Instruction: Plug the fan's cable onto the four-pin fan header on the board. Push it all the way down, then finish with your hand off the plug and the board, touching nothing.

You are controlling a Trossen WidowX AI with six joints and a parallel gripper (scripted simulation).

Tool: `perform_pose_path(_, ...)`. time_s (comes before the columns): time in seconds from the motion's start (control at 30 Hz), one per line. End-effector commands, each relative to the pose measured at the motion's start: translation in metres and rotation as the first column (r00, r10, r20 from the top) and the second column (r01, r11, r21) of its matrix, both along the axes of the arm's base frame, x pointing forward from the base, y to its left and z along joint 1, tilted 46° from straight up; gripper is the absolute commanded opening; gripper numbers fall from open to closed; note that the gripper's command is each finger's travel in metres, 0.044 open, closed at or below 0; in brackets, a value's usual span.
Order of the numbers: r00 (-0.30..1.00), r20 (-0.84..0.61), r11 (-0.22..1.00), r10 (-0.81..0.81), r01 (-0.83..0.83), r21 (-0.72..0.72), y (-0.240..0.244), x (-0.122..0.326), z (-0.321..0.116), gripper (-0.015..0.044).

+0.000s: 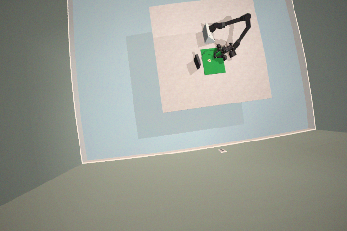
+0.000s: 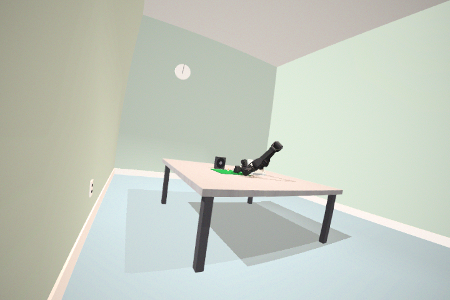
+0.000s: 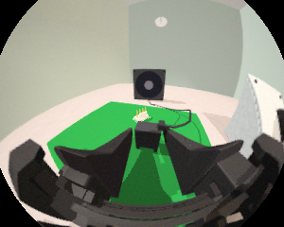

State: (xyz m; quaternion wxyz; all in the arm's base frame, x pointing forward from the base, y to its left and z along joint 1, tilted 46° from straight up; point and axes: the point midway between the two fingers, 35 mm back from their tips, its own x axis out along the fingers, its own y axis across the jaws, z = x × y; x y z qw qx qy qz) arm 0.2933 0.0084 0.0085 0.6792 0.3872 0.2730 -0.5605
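Observation:
The green board [image 1: 215,69] [image 2: 219,171] [image 3: 80,137] lies flat on the table. The white fan header [image 1: 208,60] [image 3: 142,116] stands on it with its upright yellow pins bare. The black plug [image 3: 148,130] is off the header, nearer the wrist camera; I cannot tell whether it touches the board. My gripper [image 3: 148,130] is open, with the plug between its fingertips and narrow gaps beside it. The cable [image 3: 190,117] runs from the plug's right side back to the fan [image 1: 197,61] [image 2: 220,162] [image 3: 149,85]. The plug is hidden or too small in the top and exterior views.
The fan stands upright beyond the board's far edge. A white and grey slanted box [image 1: 207,33] [image 3: 253,113] stands to the right in the wrist view, near the arm's base. The cable loops over the board's right part. The table edge [image 2: 268,193] shows in the exterior view.

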Motion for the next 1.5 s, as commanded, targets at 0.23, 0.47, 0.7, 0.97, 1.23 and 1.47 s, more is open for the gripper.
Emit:
perform_pose_path(0.23,1.000,0.000,1.000,0.000,0.000,0.001,0.007,-0.002,0.024,0.0205)
perform_pose_path(0.47,1.000,0.001,1.000,0.000,0.000,0.002,0.012,-0.006,0.045,0.0205)
perform_pose_path(0.7,1.000,0.001,1.000,0.000,0.000,0.003,0.016,-0.011,0.066,0.0205)
perform_pose_path(0.97,1.000,0.002,1.000,0.000,0.000,0.003,0.020,-0.020,0.090,0.0205)
perform_pose_path(1.23,1.000,-0.014,1.000,0.001,-0.001,0.013,0.020,-0.026,0.102,0.0205)
perform_pose_path(1.47,0.986,-0.163,0.992,0.030,-0.009,0.127,0.013,-0.032,0.086,0.0205)
